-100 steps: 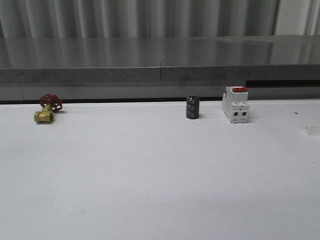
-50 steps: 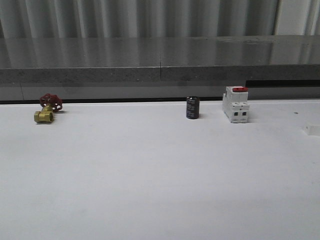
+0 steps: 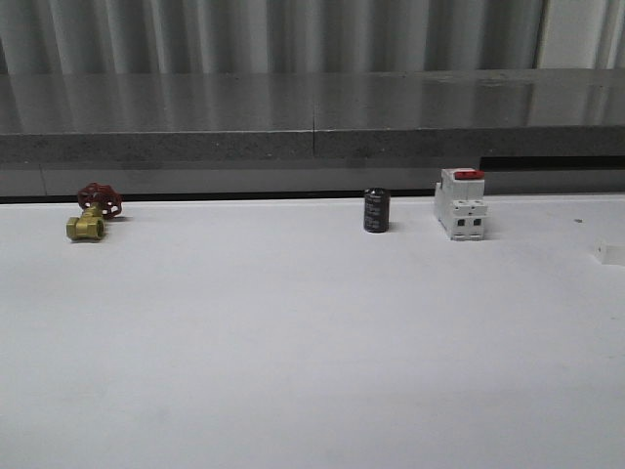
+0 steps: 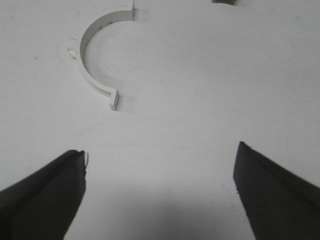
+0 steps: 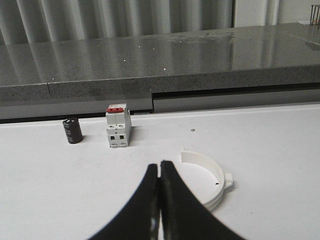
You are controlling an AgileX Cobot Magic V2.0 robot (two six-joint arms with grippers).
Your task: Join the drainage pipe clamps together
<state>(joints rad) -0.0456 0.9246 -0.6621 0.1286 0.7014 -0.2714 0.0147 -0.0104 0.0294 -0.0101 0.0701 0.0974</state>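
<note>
1. Two white drainage pipe clamps, well apart on the white table (image 3: 293,342): one half-ring (image 4: 95,55) flat beyond the left gripper (image 4: 160,192), the other half-ring (image 5: 212,180) just beyond the right gripper (image 5: 160,195).
2. Left fingers spread wide, likely ready for descent; right fingers pressed together, empty.
3. Farther back: circuit breaker (image 5: 118,126), capacitor (image 5: 73,130), brass valve (image 3: 91,215).

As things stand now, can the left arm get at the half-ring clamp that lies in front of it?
Probably yes. The left gripper is open, its fingers spread wide, and the half-ring clamp lies flat on bare white table ahead of them, with nothing between.
</note>
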